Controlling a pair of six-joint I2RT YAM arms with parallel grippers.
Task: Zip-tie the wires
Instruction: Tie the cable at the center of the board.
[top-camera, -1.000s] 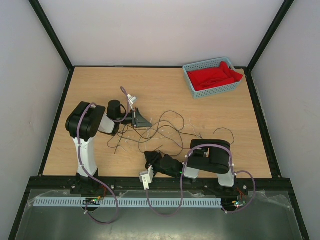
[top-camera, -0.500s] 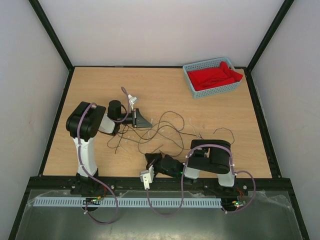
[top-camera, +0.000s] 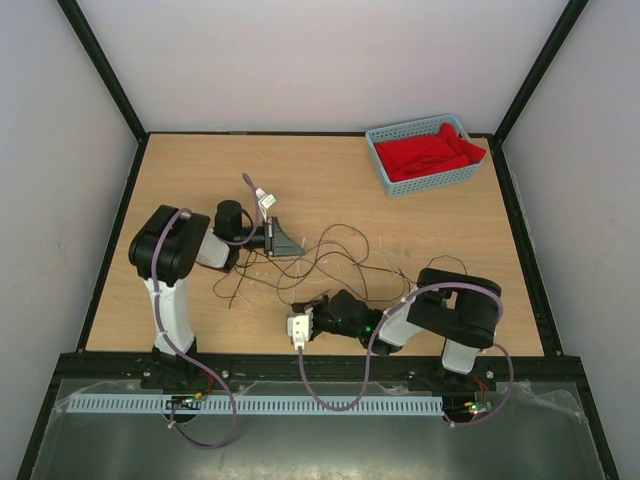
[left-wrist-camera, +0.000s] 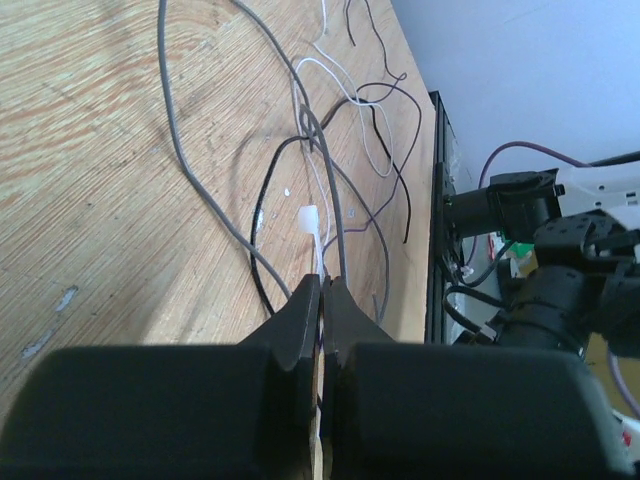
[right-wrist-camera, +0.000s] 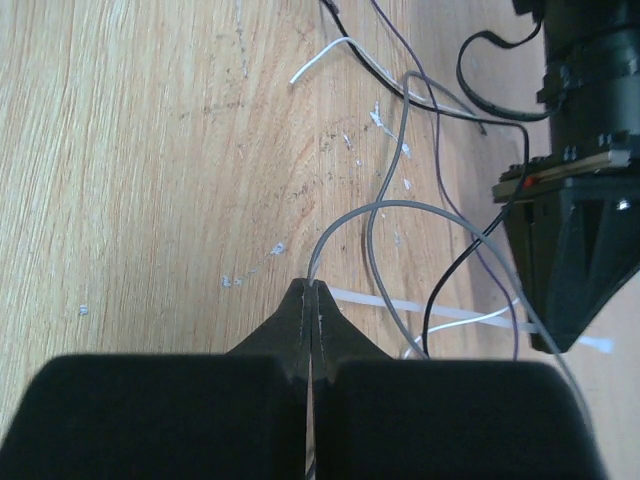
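The left gripper (left-wrist-camera: 322, 285) is pinched tight on the zip tie (left-wrist-camera: 308, 218), gripping it partway along, so that a short length with a thicker white end sticks out past the fingertips and lies low over the table (top-camera: 200, 180). The right gripper (right-wrist-camera: 311, 287) is closed too, its tips nipping a grey wire (right-wrist-camera: 318, 255) that arcs up and away from them into the loose tangle of wires (left-wrist-camera: 312, 132) spread on the wood between the two arms. What the coming move turns on shows best in the right wrist view. There the pale strip lies crosswise in front of the right claw, its long axis running from a free end just beside the right fingertips across to the left claw's tip on the far side. Several strands, grey, black and purple, cross that strip between the two claws. Whether they pass over or under it I cannot tell. The tie is therefore in the left arm's keeping, yet its loose end is nearer the right arm, almost touching the pinched wire. My guess is that the strands have yet to be gathered into one bundle across the strip. The tie can be looped and threaded only after that, and nothing is cinched so far. The thin strands look springy, so a single nipped wire may drag the rest askew
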